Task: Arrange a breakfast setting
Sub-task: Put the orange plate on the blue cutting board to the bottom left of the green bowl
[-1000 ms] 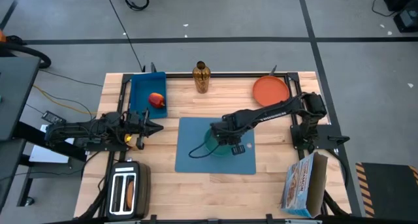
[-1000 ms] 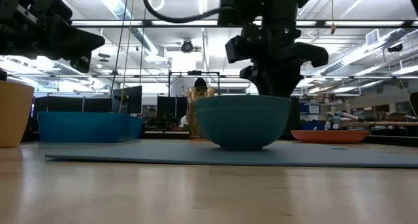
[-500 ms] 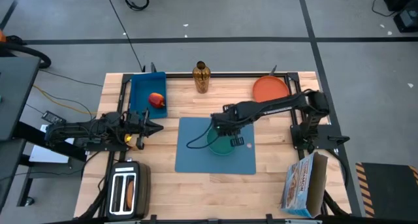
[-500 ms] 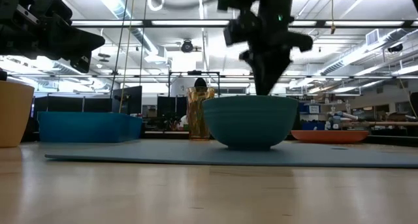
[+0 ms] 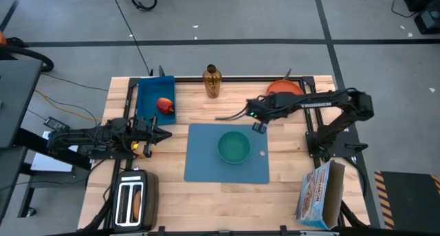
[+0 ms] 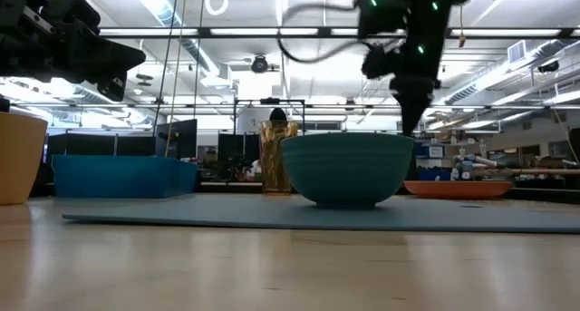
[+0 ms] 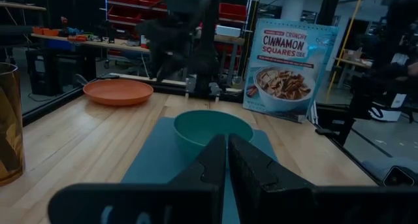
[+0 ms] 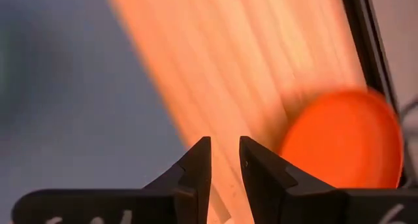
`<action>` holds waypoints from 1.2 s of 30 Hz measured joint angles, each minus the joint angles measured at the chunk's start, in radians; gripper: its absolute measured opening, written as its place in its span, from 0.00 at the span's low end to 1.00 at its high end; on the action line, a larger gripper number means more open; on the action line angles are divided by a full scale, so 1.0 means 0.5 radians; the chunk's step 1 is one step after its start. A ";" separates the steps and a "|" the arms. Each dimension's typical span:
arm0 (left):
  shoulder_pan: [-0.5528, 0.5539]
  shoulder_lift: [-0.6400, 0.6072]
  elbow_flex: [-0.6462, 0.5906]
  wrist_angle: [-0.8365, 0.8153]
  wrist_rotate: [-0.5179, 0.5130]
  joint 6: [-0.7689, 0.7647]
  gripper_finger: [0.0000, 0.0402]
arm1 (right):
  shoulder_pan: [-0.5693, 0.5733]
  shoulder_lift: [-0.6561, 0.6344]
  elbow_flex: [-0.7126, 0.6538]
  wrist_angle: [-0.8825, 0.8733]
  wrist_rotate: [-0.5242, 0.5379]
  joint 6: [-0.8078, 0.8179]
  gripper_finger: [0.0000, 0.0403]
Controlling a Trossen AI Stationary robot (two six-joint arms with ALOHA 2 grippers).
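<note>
Bowl set on the mat; right claw (image 5: 256, 117) turned toward the plate.

The right claw hangs empty in the high view's upper centre-right, its fingers (image 8: 196, 160) parted by a narrow gap, between the teal bowl (image 5: 234, 146) on the blue placemat (image 5: 203, 168) mid-frame and the orange plate (image 5: 283, 90) at the desk's (image 5: 192, 109) upper right. The plate looks like the next piece: reach, widen, grip its rim. The left claw (image 5: 157, 133), clenched shut and empty, waits at the left, below the bin (image 5: 152, 93) holding the apple (image 5: 165, 104).
</note>
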 joint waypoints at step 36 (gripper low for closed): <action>0.000 0.000 0.000 0.000 0.000 0.001 0.06 | -0.789 0.316 -0.381 0.550 -0.145 0.034 0.26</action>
